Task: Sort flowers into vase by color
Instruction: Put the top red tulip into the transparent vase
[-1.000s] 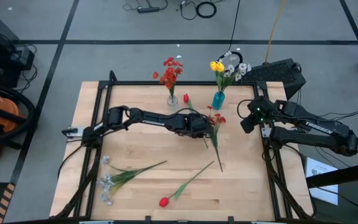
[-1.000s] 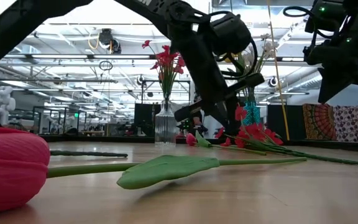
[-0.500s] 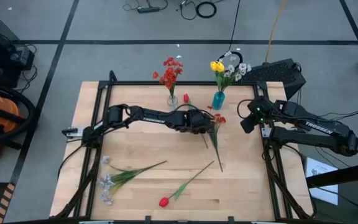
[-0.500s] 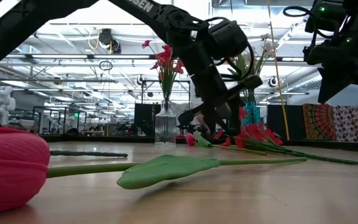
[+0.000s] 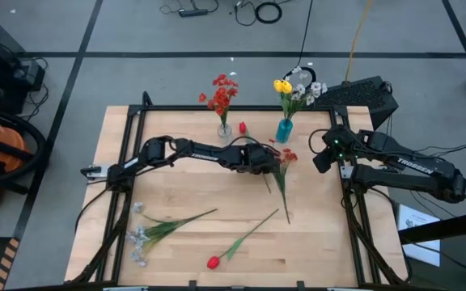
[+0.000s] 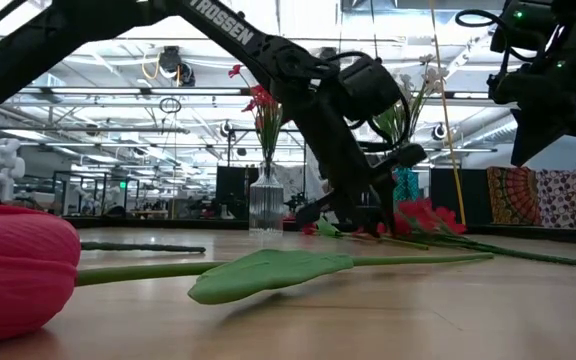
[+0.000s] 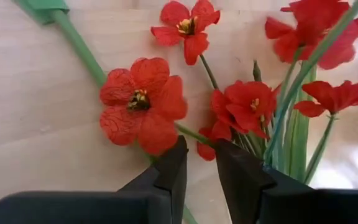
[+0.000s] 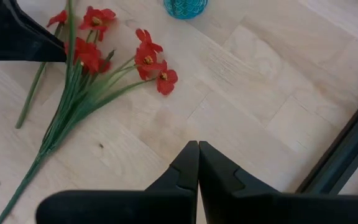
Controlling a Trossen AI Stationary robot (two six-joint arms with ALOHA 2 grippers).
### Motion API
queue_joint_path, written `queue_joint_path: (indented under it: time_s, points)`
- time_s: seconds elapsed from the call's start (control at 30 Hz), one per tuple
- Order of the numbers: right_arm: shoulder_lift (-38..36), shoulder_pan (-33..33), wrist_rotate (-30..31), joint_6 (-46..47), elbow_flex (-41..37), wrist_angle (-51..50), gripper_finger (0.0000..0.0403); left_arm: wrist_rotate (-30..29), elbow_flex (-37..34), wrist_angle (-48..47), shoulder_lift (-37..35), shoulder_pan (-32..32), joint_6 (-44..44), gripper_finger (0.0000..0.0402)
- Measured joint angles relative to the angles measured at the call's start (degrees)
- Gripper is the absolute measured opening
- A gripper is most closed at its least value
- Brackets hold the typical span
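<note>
The left gripper [image 5: 272,162] is low over the middle of the wooden table [image 5: 184,194], at the blossom end of a red cluster flower [image 5: 281,174] that lies flat with its stem running toward the near edge. In the left wrist view its 2 fingers [image 7: 169,174] stand a little apart with a thin green stem in the gap between them; whether they press on it cannot be told. Just behind it stand a clear glass vase [image 5: 225,129] holding red flowers [image 5: 221,93] and a teal vase [image 5: 284,129] holding yellow tulips [image 5: 282,86] and white blossoms [image 5: 307,90], with a small red bloom [image 5: 243,128] lying between the 2 vases. Nearer the front lie a white-grey spray [image 5: 156,230] and a red tulip [image 5: 237,245], well apart from the arm. The right gripper [image 5: 320,162] hangs at the table's right edge, fingers pressed together on nothing.
</note>
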Motion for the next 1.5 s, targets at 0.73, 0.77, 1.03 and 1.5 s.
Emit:
queue_joint_path:
  time_s: [0.73, 0.77, 1.03, 1.5]
  points:
    - [0.0, 0.0, 0.0, 0.0, 0.0, 0.0, 0.0001, 8.7, -0.3, -42.1, -12.2, -3.8, 7.9, 0.0093]
    - [0.0, 0.0, 0.0, 0.0, 0.0, 0.0, 0.0001, 7.1, -0.3, -42.5, -12.9, -4.0, 7.8, 0.0093]
    - [0.0, 0.0, 0.0, 0.0, 0.0, 0.1, 0.0001, -8.0, -0.3, -41.5, -15.0, -3.2, 7.9, 0.0093]
    - [0.0, 0.0, 0.0, 0.4, 0.0, 0.0, 0.0001, -1.4, -0.3, -34.1, -8.8, 4.0, 15.4, 0.0093]
